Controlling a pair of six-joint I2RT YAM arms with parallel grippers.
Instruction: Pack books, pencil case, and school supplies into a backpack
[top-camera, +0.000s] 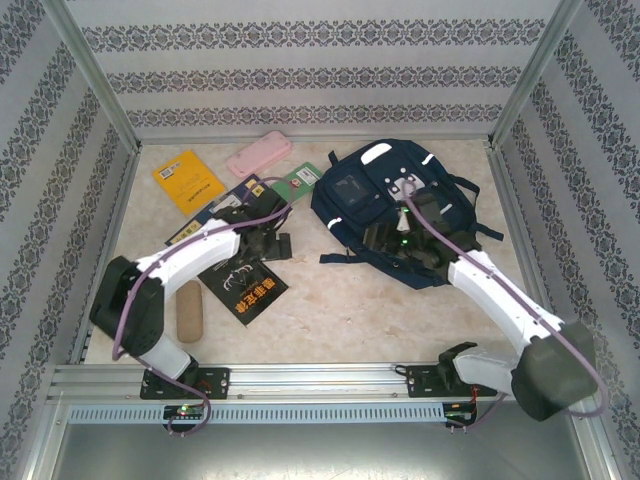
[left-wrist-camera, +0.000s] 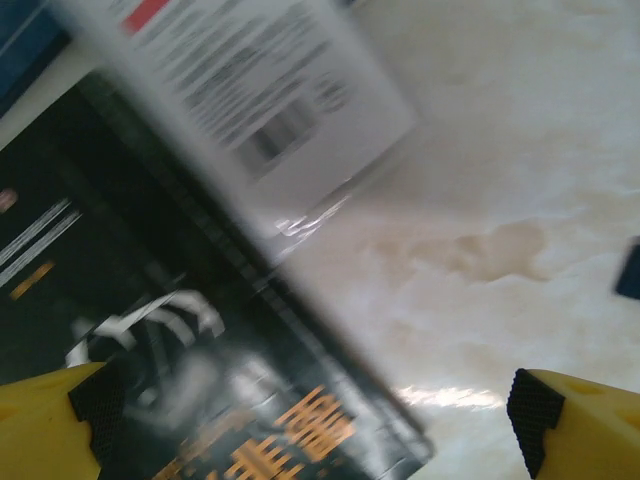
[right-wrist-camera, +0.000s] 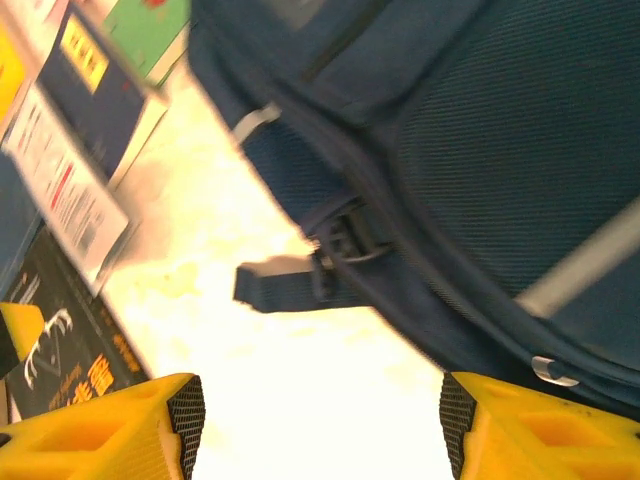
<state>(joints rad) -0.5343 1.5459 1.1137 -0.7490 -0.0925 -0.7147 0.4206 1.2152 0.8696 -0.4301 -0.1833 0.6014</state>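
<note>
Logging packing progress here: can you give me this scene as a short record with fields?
backpack: lies flat on table, right side
pencil case: on table, outside backpack
yellow book: on table, left of pencil case
black book: on table, outside backpack
left hand: open, above black book
right hand: open, at backpack's edge

Colours, desk (top-camera: 350, 300): cream with faint tan marbling.
Right: backpack (top-camera: 400, 215) navy blue, thin white stripes, white patch at its far end, dark straps. Far left: yellow-orange book (top-camera: 186, 180), pale pink pencil case (top-camera: 259, 154), green book (top-camera: 298, 182). Near left: black book (top-camera: 245, 290) with white design and orange lettering; tan oblong piece (top-camera: 188, 310). White packet (left-wrist-camera: 270, 90): red mark, black print. Left claw (left-wrist-camera: 310, 420), right claw (right-wrist-camera: 320, 425): yellow, black pads. Walls (top-camera: 320, 75): white, grey floral bands.
</note>
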